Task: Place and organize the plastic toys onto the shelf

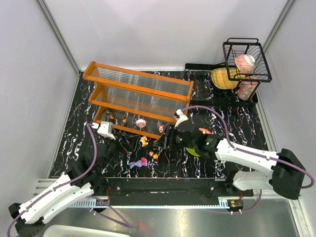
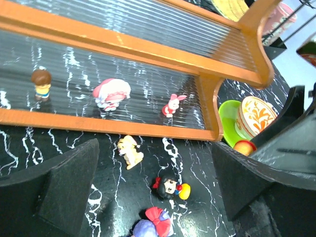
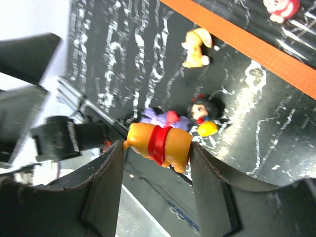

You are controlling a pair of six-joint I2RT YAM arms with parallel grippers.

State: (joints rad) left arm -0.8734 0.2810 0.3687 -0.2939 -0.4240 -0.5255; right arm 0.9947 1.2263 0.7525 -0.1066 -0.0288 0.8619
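Note:
The orange-framed shelf (image 1: 138,94) stands at the back left, and four plastic toys rest on its lower tier: a brown figure at the left end, a brown-haired one (image 2: 41,83), a pink-hatted one (image 2: 111,94) and a pink piglet (image 2: 171,105). On the black marbled table in front lie a yellow dog (image 2: 129,150), a black-haired doll (image 2: 169,186) and a purple toy with a red bow (image 2: 154,224). My left gripper (image 2: 153,190) hovers open above these, holding nothing. My right gripper (image 3: 157,148) is shut on an orange bear with a red shirt (image 3: 159,144), lifted above the table just in front of the shelf (image 3: 256,49).
A green plate (image 2: 227,118) with a red-patterned bowl (image 2: 256,114) sits right of the shelf's end post, mostly under my right arm (image 1: 237,153). A black wire basket (image 1: 247,59) with a pink cup stands at the back right, a yellow round object (image 1: 223,78) beside it.

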